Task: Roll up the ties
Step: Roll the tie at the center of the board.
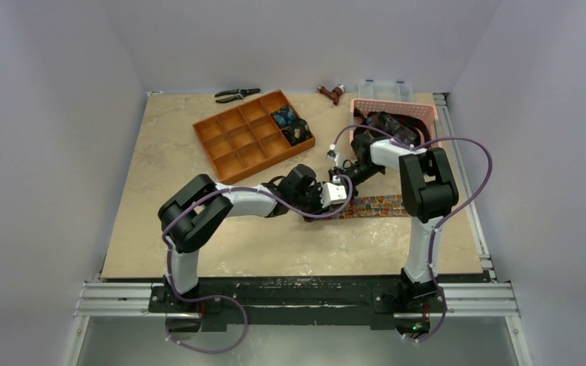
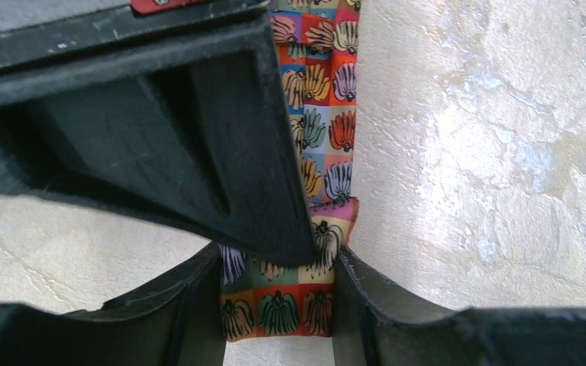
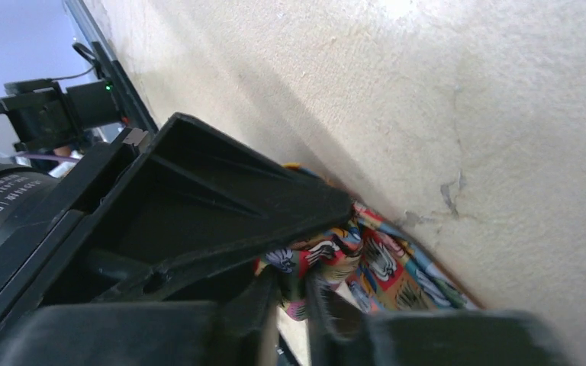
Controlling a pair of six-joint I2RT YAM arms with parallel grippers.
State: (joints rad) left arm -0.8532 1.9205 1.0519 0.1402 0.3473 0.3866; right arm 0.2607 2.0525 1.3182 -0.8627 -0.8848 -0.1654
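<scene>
Right tool (image 3: pixel 294 305) pinches the printed tie (image 3: pixel 381 267), its end hidden.

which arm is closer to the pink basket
Right. The right arm runs right beside the pink basket; the left arm lies farther off, coming in from the left to the tie.
</scene>
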